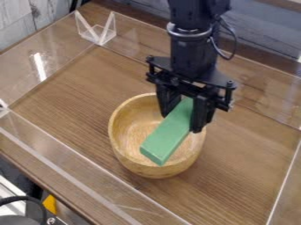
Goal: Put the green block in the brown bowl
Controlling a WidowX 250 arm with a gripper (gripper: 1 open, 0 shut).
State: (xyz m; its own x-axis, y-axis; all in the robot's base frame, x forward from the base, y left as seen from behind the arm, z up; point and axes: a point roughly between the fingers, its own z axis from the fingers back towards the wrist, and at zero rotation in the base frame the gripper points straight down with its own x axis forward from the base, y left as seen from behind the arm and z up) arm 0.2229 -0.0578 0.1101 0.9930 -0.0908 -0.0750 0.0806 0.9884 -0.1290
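Release is the step in hand, as I judge it. The gripper (188, 110) hangs straight down over the far right part of the brown bowl (127, 132), its jaws clamped on the upper end of the green block (168, 134). The block slants down from that grip toward the near side of the bowl, and its lower end appears to rest on or just above the bowl's floor near the front rim; contact cannot be settled from this view.

To do this well, the jaws should part slowly and only enough to free the bar, so that it settles along its slant and lies inside the bowl instead of tipping over the rim. The block is long next to the bowl's width, so a sudden drop could leave one end propped on the thick rim or nudge the bowl across the desk (83, 92). After letting go, a straight lift seems wisest, since the jaws stand close beside the far right rim and a sideways pull could catch it.

The bowl sits near the middle of the desk, somewhat toward the near edge. Clear walls (65, 180) run along the near and left edges, and a small clear stand (97, 28) sits at the far left corner, well apart from the bowl. Bare wood lies open to the left and right of the bowl, and the room above is free.
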